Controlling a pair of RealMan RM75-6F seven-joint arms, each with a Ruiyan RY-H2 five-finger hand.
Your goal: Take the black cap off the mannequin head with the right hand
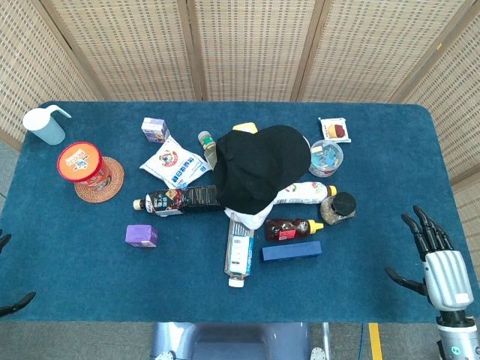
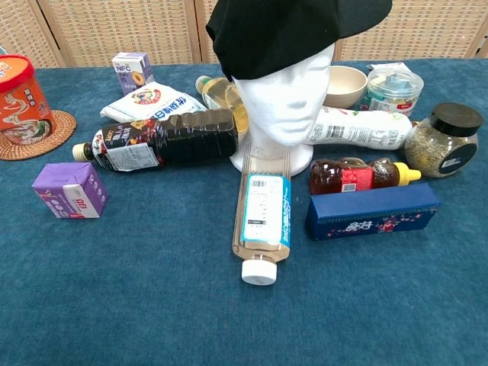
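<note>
A black cap (image 2: 293,30) sits on a white mannequin head (image 2: 288,107); the right robot hand (image 1: 436,259) hovers far right, fingers apart, empty.

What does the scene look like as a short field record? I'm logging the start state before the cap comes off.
cap: black, still on the mannequin head
right robot hand: open, at the table's right edge, far from the cap
left robot hand: only fingertips show at the left edge
in front of head: bottle lying, white lid toward the camera
right of bottle: blue box
table: blue cloth
</note>
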